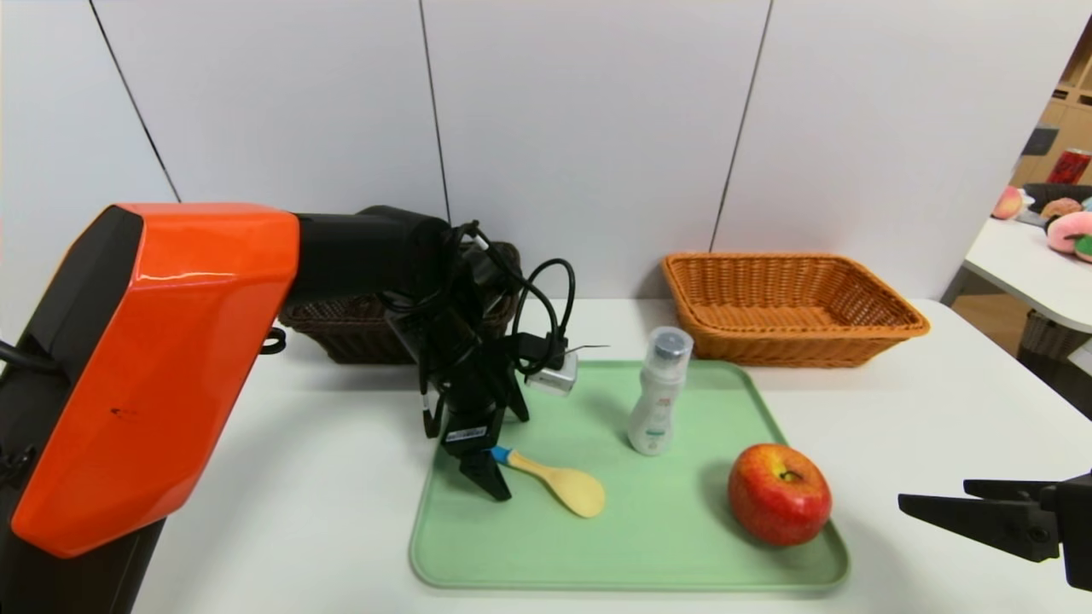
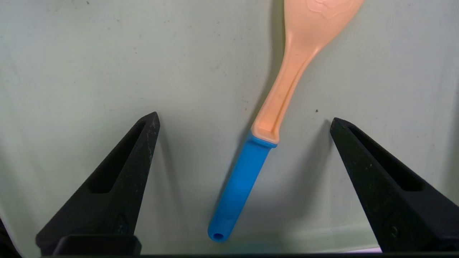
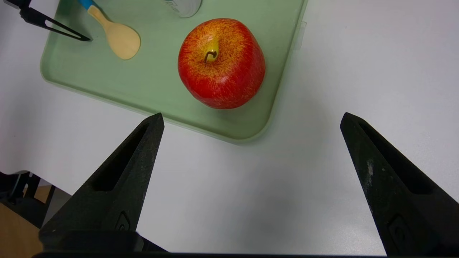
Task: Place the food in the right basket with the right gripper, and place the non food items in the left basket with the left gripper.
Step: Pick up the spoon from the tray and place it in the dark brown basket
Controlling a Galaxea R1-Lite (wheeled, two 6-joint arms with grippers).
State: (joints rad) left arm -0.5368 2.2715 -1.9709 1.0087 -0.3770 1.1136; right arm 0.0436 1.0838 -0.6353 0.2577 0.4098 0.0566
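Note:
On a green tray (image 1: pixel 682 546) lie a yellow rice spoon (image 1: pixel 559 482) with a blue handle, an upright white bottle (image 1: pixel 659 392) and a red apple (image 1: pixel 779 493). My left gripper (image 1: pixel 493 473) points down over the tray, open, its fingers either side of the spoon's blue handle (image 2: pixel 240 186) without touching it. My right gripper (image 1: pixel 934 496) hovers open and empty over the white table, right of the tray's near corner; the apple (image 3: pixel 221 62) lies ahead of it. The orange-tan right basket (image 1: pixel 789 307) stands behind the tray. The dark left basket (image 1: pixel 341 328) is mostly hidden behind my left arm.
The white table (image 1: pixel 938 409) runs to a grey panel wall at the back. Far right, a separate table (image 1: pixel 1024 264) holds pink plush fruits (image 1: pixel 1071 230) and a red can (image 1: pixel 1068 166).

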